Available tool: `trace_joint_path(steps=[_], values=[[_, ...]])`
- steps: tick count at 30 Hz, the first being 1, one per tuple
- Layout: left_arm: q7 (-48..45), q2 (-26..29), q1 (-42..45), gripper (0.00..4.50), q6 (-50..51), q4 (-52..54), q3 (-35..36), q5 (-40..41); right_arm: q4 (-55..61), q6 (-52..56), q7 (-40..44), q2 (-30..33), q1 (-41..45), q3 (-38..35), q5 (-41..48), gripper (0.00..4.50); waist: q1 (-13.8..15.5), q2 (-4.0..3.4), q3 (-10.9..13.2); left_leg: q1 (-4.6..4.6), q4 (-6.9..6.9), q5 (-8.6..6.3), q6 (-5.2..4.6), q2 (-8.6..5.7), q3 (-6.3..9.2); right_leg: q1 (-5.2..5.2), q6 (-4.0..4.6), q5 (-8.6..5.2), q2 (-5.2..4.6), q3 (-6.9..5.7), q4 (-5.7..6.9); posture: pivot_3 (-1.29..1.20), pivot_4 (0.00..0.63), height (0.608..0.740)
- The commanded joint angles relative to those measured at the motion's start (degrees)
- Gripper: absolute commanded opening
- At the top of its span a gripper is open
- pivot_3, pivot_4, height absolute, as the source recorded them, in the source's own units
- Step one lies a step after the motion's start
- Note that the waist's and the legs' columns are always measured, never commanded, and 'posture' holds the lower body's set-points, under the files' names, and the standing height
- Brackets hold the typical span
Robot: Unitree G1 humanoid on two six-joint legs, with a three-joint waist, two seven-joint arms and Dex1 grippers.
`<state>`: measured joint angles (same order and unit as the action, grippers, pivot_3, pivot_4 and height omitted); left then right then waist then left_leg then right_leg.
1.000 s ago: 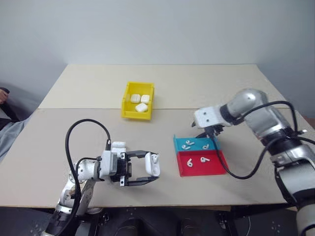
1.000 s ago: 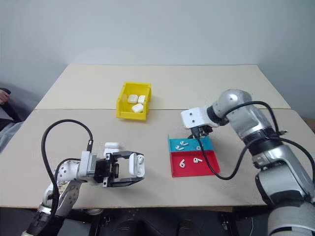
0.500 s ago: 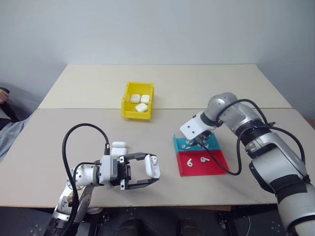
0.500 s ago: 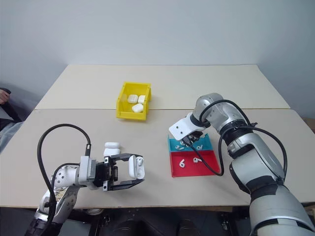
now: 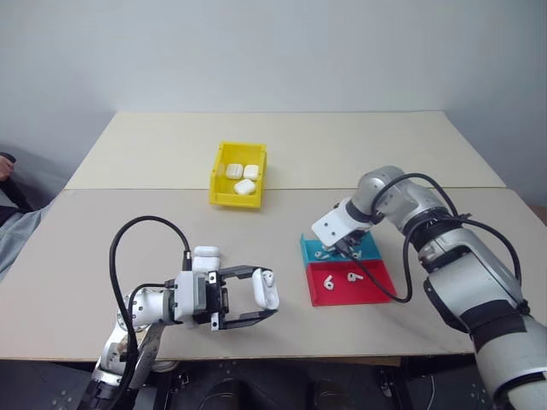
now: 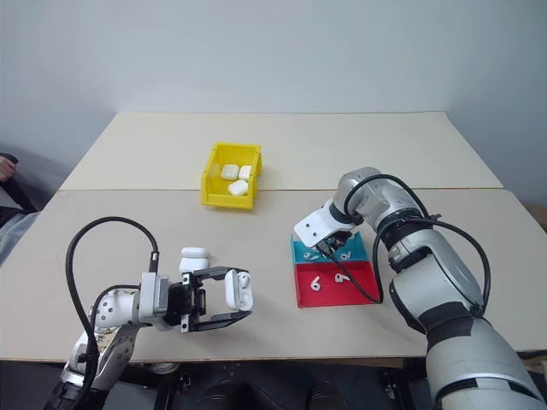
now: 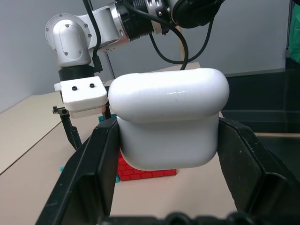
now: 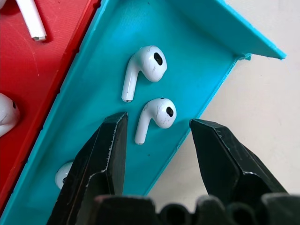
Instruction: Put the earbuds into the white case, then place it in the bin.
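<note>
**Over the teal tray: lining up on one earbud**

Over the teal half of the shallow teal and red plastic tray (image 5: 346,272), the right gripper (image 8: 157,140) points steeply down with its two black fingers spread apart and nothing between them yet. In the right wrist view, a tiny glossy white stemmed earbud (image 8: 155,117) lies just ahead of the gap, a second one (image 8: 142,69) just beyond it, and more lie in the red half.

To do this pick well, I would centre the gap on the nearer earbud alone, so the fingers straddle its bulb and stem and do not nudge its neighbour. The piece looks slick and light, so a slow, square closing seems wise.

Near the table's front edge, the left gripper (image 5: 256,296) is clamped on the small glossy white rounded case (image 7: 168,122), held clear of the table. The bright yellow rectangular plastic bin (image 5: 239,178), with three cases inside, sits well apart.
</note>
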<state>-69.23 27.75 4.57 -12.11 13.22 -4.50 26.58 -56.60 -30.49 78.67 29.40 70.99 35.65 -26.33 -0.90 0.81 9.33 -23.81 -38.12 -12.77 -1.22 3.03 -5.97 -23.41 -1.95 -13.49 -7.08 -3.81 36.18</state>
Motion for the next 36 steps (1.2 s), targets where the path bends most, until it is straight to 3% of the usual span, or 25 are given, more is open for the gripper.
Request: trace_joint_path(steps=[1,28,31,36], values=[[0.4,0.55,0.2,2.8,-1.1,2.24,0.04,-0.07,0.03,-1.48,0.7,-0.29,1.55,-0.94,0.25,2.58,0.0,0.0,0.0,0.0,0.0,0.0,0.0,0.0,0.0,0.0,0.0,0.0,0.0,0.0,0.01,0.0,0.15,0.74],[1.21,0.27,0.48,2.8,-2.29,1.14,-0.27,-0.75,-1.07,-1.82,0.52,-0.65,1.33,-1.4,-0.58,2.58,-0.05,-0.01,0.0,0.03,0.02,0.0,-0.01,0.0,0.0,0.01,0.01,0.0,0.0,0.0,0.02,0.0,0.15,0.74],[1.25,0.29,0.54,2.8,-2.25,1.15,-0.3,-0.79,-0.83,-1.91,0.9,-0.68,1.27,-1.49,-0.36,1.7,-0.05,-0.01,0.0,0.03,0.03,0.0,0.0,0.0,0.0,0.01,0.01,0.0,0.0,0.0,0.02,0.0,0.15,0.74],[1.25,0.3,0.6,2.8,-2.27,1.08,-0.27,-0.73,-0.69,-1.91,0.97,-0.68,1.18,-1.54,-0.44,1.7,-0.04,-0.01,0.0,0.03,0.04,0.0,0.0,0.0,0.0,0.01,0.01,0.0,0.0,0.0,0.01,0.0,0.15,0.74]])
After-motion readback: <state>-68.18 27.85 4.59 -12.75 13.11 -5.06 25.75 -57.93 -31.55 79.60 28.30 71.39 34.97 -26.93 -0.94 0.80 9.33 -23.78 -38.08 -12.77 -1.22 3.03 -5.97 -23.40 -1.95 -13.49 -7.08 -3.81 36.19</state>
